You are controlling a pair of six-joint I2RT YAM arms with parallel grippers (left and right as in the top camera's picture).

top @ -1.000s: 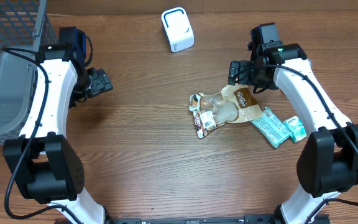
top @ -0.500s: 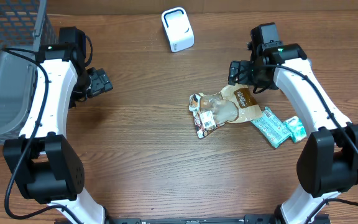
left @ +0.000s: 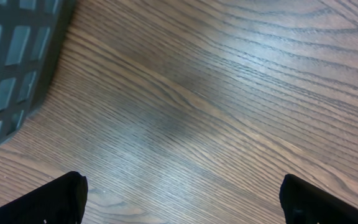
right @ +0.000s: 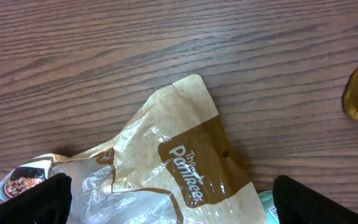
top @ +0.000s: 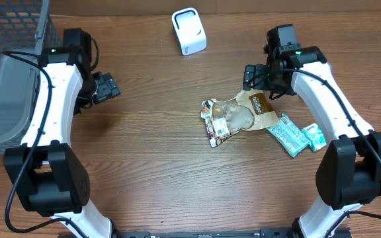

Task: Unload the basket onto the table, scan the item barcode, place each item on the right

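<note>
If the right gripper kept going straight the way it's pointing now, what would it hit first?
Most likely the brown and clear plastic snack pouch. The right gripper is open and points down at the pouch's printed brown end, and nothing shows in between. Its height above the pouch is hard to judge from these views.

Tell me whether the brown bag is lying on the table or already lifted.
Lying on the table. The brown bag lies flat on the wood; the right gripper above it is open, not gripping it.

Brown wood-grain table (top: 151, 172); grey mesh basket (top: 8, 99) at left edge.
</note>
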